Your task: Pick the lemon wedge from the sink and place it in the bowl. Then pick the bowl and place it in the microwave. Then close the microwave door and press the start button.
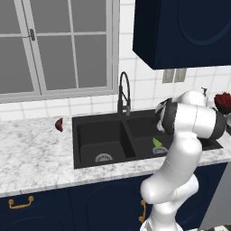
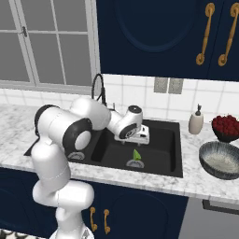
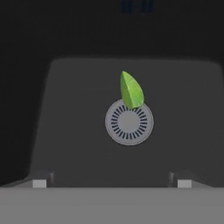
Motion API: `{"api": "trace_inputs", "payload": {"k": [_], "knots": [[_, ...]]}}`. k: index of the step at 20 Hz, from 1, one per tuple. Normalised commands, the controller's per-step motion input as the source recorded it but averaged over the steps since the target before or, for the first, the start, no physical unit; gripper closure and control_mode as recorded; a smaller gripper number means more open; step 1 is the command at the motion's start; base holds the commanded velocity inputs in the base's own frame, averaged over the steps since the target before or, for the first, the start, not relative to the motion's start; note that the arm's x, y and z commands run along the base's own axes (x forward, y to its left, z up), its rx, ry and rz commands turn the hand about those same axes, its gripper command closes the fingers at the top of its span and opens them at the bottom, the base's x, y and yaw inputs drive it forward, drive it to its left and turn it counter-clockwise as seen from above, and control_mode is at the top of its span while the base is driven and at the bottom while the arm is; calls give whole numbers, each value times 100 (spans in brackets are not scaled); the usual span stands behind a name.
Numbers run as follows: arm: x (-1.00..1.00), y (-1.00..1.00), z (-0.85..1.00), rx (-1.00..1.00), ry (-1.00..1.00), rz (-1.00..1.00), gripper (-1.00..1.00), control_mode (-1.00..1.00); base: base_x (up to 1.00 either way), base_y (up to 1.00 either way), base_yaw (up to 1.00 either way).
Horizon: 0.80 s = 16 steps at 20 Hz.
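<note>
Below, lemon wedge (image 3: 131, 90) overlapping drain (image 3: 129, 122), hand (image 3: 112, 183) fingers apart, tips barely visible.

- Setting: domestic kitchen, rendered.
- Worktop: white-grey marble counter (image 1: 31, 158) running along the wall.
- Sink (image 1: 85, 124): matte black, double basin, round steel drains; black arched spring faucet (image 1: 123, 92) behind it.
- Cabinets: navy base cabinets (image 1: 54, 210) and wall cabinets (image 2: 154, 32), brass handles (image 2: 204, 32).
- Wall: white tile backsplash (image 2: 135, 93), paned window (image 1: 58, 45), twin outlet plates (image 2: 168, 85).
- Counter items: soap dispenser (image 2: 196, 121), ribbed grey bowl (image 2: 220, 159), dark bowl of red fruit (image 2: 227, 127).
</note>
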Motion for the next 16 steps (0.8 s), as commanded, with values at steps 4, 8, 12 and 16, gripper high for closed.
{"api": "trace_inputs", "payload": {"k": [4,8,12,16], "knots": [[38,-24,-30,0,4,0,-100,-100,0,0,0],[58,-19,-27,0,3,0,-100,-100,0,0,0],[53,-20,-18,2,0,1,-100,-100,0,0,0],[25,-22,-9,3,0,2,-100,-100,0,0,0]]}}
